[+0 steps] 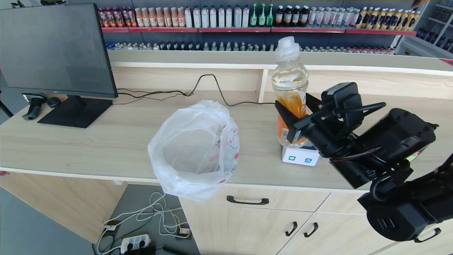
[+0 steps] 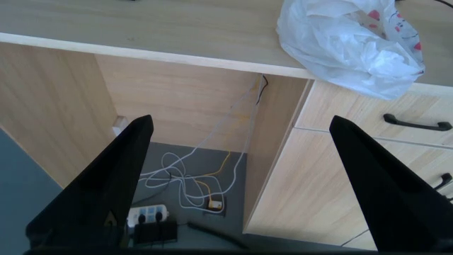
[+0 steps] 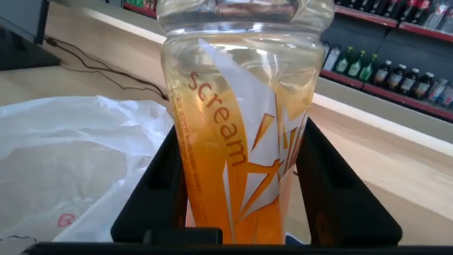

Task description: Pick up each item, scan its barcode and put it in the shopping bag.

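A clear bottle of orange drink [image 1: 290,95] with a white cap stands upright just above the small white scanner box [image 1: 300,156] on the counter. My right gripper [image 1: 295,118] is shut on the bottle's lower half; in the right wrist view the bottle [image 3: 237,142] sits between the black fingers [image 3: 152,188]. A white plastic shopping bag [image 1: 196,148] stands open at the counter's front edge, left of the bottle, and it appears as the bag [image 2: 350,42] in the left wrist view. My left gripper [image 2: 241,184] is held open above counter level, in front of the cabinet.
A black monitor [image 1: 56,53] on its stand sits at the counter's back left, with a handheld scanner [image 1: 33,106] beside it and cables [image 1: 198,88] running behind the bag. Drawers with black handles [image 1: 247,202] lie under the counter. A power strip [image 1: 134,242] and wires lie on the floor.
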